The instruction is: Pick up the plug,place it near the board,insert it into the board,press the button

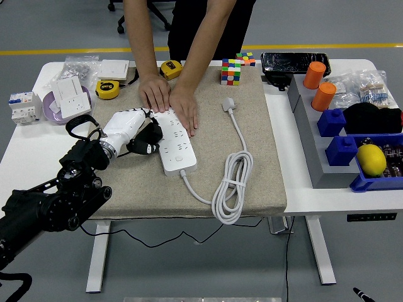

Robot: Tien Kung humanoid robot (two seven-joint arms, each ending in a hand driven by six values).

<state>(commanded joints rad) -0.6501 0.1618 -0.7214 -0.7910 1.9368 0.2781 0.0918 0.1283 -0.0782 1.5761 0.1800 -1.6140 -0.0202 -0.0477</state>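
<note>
The plug (228,104) lies on the beige mat (252,170), well right of the power strip (174,141), its cord coiled near the worktop's front edge. We see our left hand (140,134) curled against the strip's left side, pinching something black, while a person's two hands (169,100) press flat on the strip's far end.

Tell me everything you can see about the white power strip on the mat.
The power strip is a long white plastic bar with rows of sockets, lying flat on the beige mat. A person's hands press down its far end. The robot's left hand touches its left side. Its white cable leaves the near end, coils, and ends in an unplugged plug.
</note>
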